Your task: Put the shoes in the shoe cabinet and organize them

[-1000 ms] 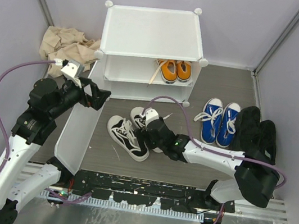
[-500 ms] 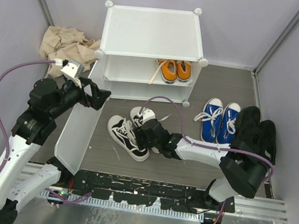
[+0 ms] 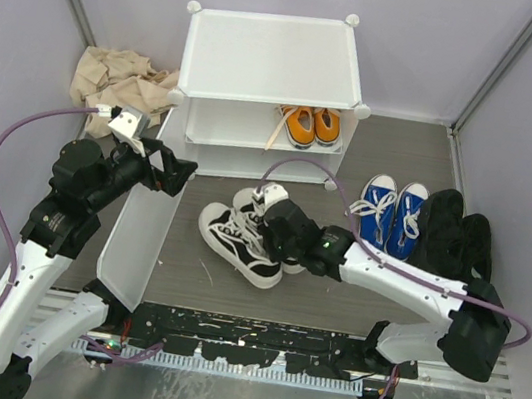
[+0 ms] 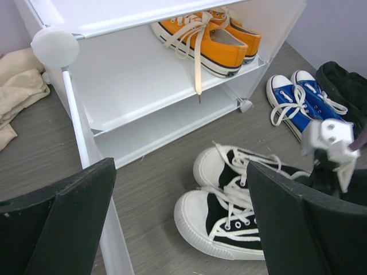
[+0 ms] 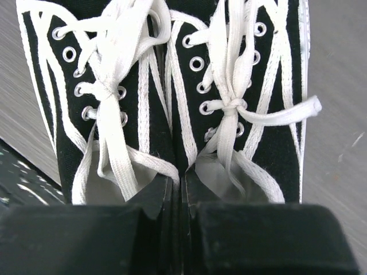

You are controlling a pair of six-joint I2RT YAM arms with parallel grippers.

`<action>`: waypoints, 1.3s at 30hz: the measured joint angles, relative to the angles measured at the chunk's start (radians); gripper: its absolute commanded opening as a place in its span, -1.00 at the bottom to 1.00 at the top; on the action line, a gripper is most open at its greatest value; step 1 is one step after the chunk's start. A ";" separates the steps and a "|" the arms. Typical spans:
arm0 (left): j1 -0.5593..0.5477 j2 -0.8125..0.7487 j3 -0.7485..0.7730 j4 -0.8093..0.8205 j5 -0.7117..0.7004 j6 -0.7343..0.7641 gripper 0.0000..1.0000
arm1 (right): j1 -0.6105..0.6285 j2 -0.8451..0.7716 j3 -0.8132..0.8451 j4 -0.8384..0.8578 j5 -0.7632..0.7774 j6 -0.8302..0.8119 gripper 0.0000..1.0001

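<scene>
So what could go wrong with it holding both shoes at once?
The right fingers pinch only the inner collars of the black-and-white sneakers, so one could slip free while lifted. Their loose laces might snag on the shoe cabinet, where a lace from the orange sneakers already dangles over the shelf edge.

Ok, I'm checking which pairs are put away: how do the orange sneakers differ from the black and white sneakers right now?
The orange sneakers sit on the shelf of the cabinet; the black and white sneakers are held just off the table in front of it. The orange pair is untouched, while the right gripper is pinched on the black and white pair's inner sides. Both pairs are side by side and have white laces.
</scene>
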 measured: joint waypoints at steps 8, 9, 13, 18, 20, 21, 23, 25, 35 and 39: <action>0.000 -0.016 0.012 -0.024 0.000 -0.003 0.96 | 0.000 -0.016 0.334 -0.094 0.094 -0.032 -0.98; 0.000 -0.025 0.013 -0.034 -0.001 -0.006 0.96 | -0.002 -0.012 0.359 -0.094 0.106 -0.040 -0.98; 0.000 -0.063 0.016 -0.074 -0.005 -0.021 0.96 | -0.029 0.047 0.455 -0.088 0.122 -0.071 -0.98; 0.000 -0.101 0.025 -0.124 -0.015 -0.034 0.96 | -0.127 0.213 0.572 -0.072 0.078 -0.089 -0.98; 0.000 -0.113 0.025 -0.135 -0.019 -0.035 0.96 | -0.159 0.271 0.604 -0.059 0.066 -0.089 -0.98; 0.000 -0.116 0.026 -0.139 -0.020 -0.035 0.96 | -0.174 0.299 0.615 -0.048 0.061 -0.089 -0.98; 0.000 -0.122 0.027 -0.148 -0.022 -0.035 0.96 | -0.198 0.347 0.630 -0.021 0.058 -0.089 -0.98; 0.000 -0.122 0.029 -0.151 -0.022 -0.035 0.96 | -0.223 0.371 0.643 -0.016 0.058 -0.089 -0.98; 0.000 -0.123 0.030 -0.152 -0.021 -0.036 0.96 | -0.241 0.496 0.849 0.019 0.059 -0.069 -0.98; 0.000 -0.123 0.030 -0.152 -0.021 -0.036 0.96 | -0.241 0.535 0.893 0.063 0.082 -0.058 -0.75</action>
